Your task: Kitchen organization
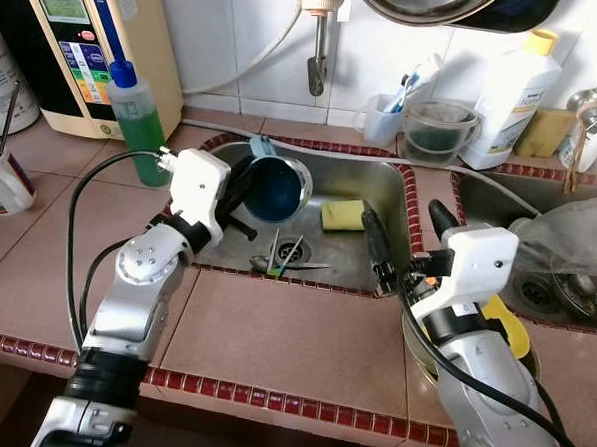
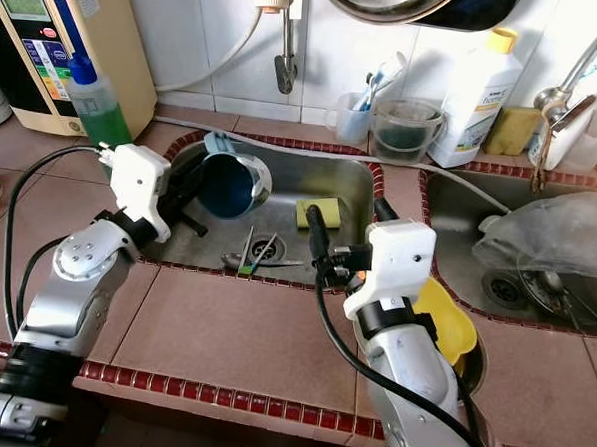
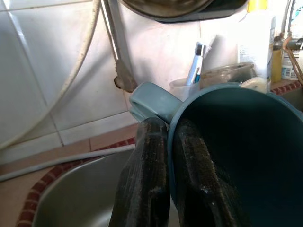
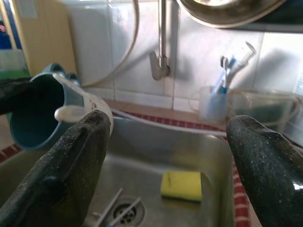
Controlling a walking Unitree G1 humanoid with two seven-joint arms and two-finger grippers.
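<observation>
A blue cup (image 1: 278, 187) with a pale rim hangs tilted on its side over the left part of the steel sink (image 1: 366, 182), its mouth facing me. My left gripper (image 1: 242, 196) is shut on the cup's wall; in the left wrist view one finger (image 3: 199, 170) lies inside the cup (image 3: 246, 156) and the other outside. My right gripper (image 1: 406, 234) stands open above the sink's right rim, nothing between its fingers (image 4: 61, 165). A yellow sponge (image 1: 343, 215) lies in the sink, ahead of the right gripper.
Cutlery (image 1: 282, 258) lies by the drain. A green soap bottle (image 1: 139, 120) and a water appliance (image 1: 88, 42) stand at the back left. A toothbrush cup (image 1: 384, 116), a clear tub (image 1: 439, 131) and a white bottle (image 1: 511, 94) line the back. A second sink (image 1: 565, 288) is at right.
</observation>
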